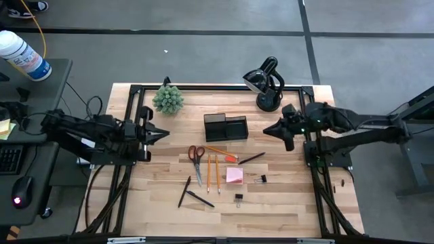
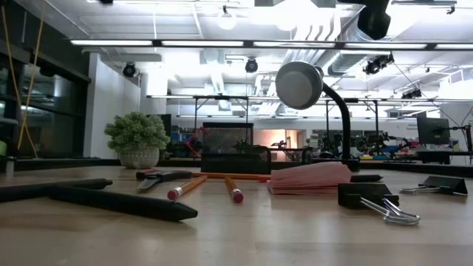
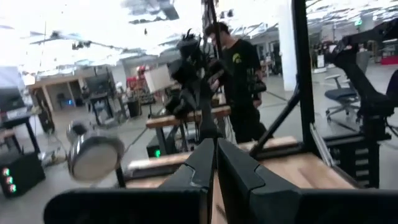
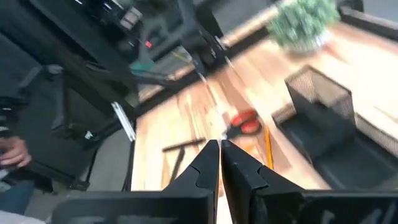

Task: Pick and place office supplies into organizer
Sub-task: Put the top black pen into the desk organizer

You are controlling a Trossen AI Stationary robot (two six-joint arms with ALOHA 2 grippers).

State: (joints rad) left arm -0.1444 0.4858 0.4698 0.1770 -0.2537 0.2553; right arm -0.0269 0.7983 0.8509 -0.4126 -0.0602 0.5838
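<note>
Supplies lie loose on the worktop (image 1: 285, 203), toward its front edge, with nothing yet lifted. We see the organizer (image 1: 226, 127) near the middle of the worktop, toward the back edge, and as far as we can see nothing has been placed in it. Just in front of it lie the scissors (image 1: 196, 157), three pencils (image 1: 213, 173), a pink sticky-note pad (image 1: 234, 175) and a pen (image 1: 251, 158); two more pens (image 1: 192, 194) and two binder clips (image 1: 260, 179) lie nearer the front edge.

The left gripper (image 1: 163, 134) hovers over the left edge and the right gripper (image 1: 268, 129) over the right side, beside the organizer; both have their jaws pressed together and carry nothing.

We judge the pencils and pens to be light, stiff and round, so likely to roll; a pinch across the shaft near mid-length should keep them level. The scissors are heavier and lie flat, and the pivot just ahead of the red handles looks the safest hold. The pad is soft-edged and low, perhaps best squeezed across its opposite sides. The clips are small and hard; from the low view their wire loops may stand proud enough to catch, though we cannot be sure.
</note>
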